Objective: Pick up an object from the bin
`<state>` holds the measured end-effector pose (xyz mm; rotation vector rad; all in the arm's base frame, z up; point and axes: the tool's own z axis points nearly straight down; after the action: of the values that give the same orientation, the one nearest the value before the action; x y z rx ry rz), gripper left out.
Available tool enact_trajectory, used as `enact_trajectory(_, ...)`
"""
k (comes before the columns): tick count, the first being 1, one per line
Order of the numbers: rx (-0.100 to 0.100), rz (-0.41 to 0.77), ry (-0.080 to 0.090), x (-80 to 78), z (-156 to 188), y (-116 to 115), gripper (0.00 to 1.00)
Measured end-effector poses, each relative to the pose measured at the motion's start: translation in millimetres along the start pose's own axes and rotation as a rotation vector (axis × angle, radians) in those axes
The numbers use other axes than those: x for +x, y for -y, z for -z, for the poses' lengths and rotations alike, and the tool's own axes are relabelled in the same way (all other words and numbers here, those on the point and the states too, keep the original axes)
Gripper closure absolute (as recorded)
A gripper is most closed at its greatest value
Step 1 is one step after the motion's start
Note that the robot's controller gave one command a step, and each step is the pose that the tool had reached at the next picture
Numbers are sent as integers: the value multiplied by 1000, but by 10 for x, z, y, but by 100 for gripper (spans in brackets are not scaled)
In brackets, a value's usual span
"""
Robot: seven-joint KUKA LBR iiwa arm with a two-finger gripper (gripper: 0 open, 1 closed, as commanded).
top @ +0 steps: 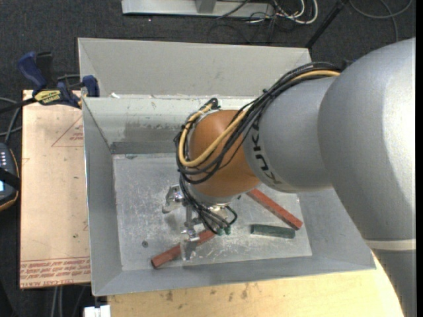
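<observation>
Red-brown stick (166,257): lying in the lower centre of the frame, on the bin (99,197) floor, with its right end being covered by the gripper.
Gripper (192,242): being held low over that end. Whether it is apart or together cannot be told.
Dark green stick (271,230): lower right, well apart from the gripper.
Second red stick (283,211): just behind the green one, partly being hidden by the arm.

Lettering on my arm (297,137)
The dark letters "UK", part of a brand name, run along its grey casing beside the orange cover (221,154).
</observation>
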<state>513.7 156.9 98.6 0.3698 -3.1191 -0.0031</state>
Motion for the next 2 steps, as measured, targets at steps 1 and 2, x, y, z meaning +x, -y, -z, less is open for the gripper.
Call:
enact_trajectory(1, 0, 0, 0, 0, 0, 0, 100)
enact_trajectory(2, 0, 0, 0, 0, 0, 1, 0)
